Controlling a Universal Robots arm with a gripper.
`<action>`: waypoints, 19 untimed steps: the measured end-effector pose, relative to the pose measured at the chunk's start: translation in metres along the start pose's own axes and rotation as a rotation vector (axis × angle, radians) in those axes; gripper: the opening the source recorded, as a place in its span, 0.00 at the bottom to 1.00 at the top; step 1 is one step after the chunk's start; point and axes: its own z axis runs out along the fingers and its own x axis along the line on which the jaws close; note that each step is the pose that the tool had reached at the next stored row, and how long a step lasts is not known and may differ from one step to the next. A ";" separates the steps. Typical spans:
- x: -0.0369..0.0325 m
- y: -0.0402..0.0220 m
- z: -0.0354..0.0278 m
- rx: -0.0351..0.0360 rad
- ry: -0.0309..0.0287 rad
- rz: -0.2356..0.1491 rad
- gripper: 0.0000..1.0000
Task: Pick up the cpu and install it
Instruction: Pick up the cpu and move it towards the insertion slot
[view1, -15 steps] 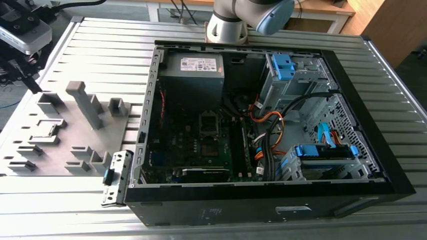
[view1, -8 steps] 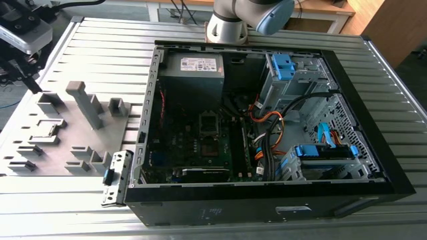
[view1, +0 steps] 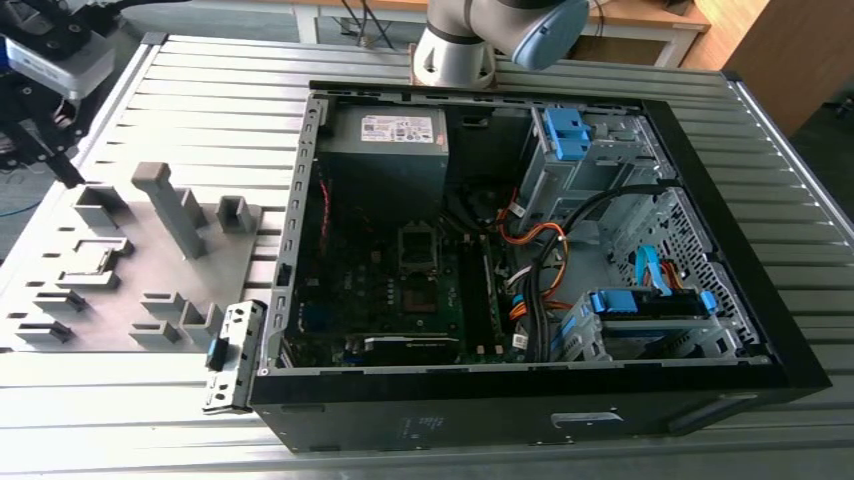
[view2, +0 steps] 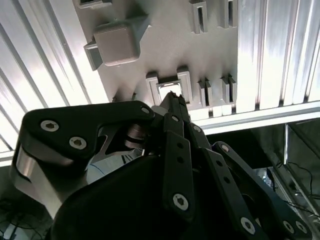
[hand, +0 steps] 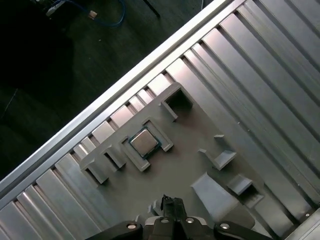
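Note:
The cpu (hand: 144, 142) is a small silvery square chip lying flat in a square holder on the grey fixture plate (view1: 134, 300). In the second wrist view the cpu (view2: 168, 90) shows as a bright patch just past the fingertips. In the exterior view the cpu (view1: 88, 262) rests on the plate's left side. My gripper (view1: 72, 178) hangs above the plate's far left corner, apart from the chip. Its black fingers (hand: 171, 204) meet at the tips, shut with nothing between them. The gripper (view2: 173, 99) points toward the holder.
An open black computer case (view1: 534, 400) lies on the ribbed aluminium table (view1: 200, 90) at the exterior view's right, with the motherboard and its black socket frame (view1: 416, 248) inside. Upright grey blocks (view1: 171, 205) stand on the fixture plate. A loose metal bracket (view1: 230, 355) lies beside the case.

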 end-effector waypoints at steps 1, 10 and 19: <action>0.0000 0.0000 0.0001 -0.0001 0.0007 -0.018 0.11; 0.0000 0.0000 0.0011 -0.0006 0.0074 -0.181 0.11; 0.0000 -0.0001 0.0027 -0.0011 0.0141 -0.345 0.11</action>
